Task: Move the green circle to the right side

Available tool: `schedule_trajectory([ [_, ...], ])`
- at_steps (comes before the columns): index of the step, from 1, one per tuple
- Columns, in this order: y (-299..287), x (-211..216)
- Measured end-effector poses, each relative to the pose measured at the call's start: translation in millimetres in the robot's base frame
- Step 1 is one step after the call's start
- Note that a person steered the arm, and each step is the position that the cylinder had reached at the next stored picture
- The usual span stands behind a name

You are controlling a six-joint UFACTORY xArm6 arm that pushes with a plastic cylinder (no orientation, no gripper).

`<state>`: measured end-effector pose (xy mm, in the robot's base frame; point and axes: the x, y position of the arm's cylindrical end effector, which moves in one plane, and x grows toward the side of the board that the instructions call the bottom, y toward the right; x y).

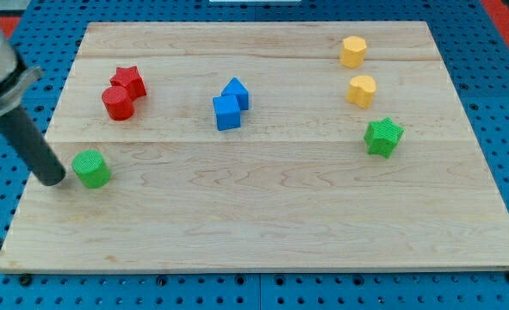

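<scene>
The green circle [91, 168] lies on the wooden board [263, 224] near its left edge. My tip [52, 180] rests on the board just to the left of the green circle, almost touching it. The dark rod slants up toward the view's top left. A green star [383, 136] lies at the right side of the board.
A red star [129, 81] and a red cylinder [117, 103] touch each other at the upper left. Two blue blocks [230, 104] sit together at the upper middle. Two yellow blocks [353, 52] [362, 89] lie at the upper right, above the green star.
</scene>
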<state>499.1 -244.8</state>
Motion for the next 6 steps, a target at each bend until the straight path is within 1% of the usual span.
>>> schedule_trajectory([
  [1, 45.2, -6.3],
  [2, 121.7, -6.3],
  [3, 178.4, -6.3],
  [4, 181.9, -34.6],
  [5, 193.8, -51.8],
  [6, 224.7, -4.1],
])
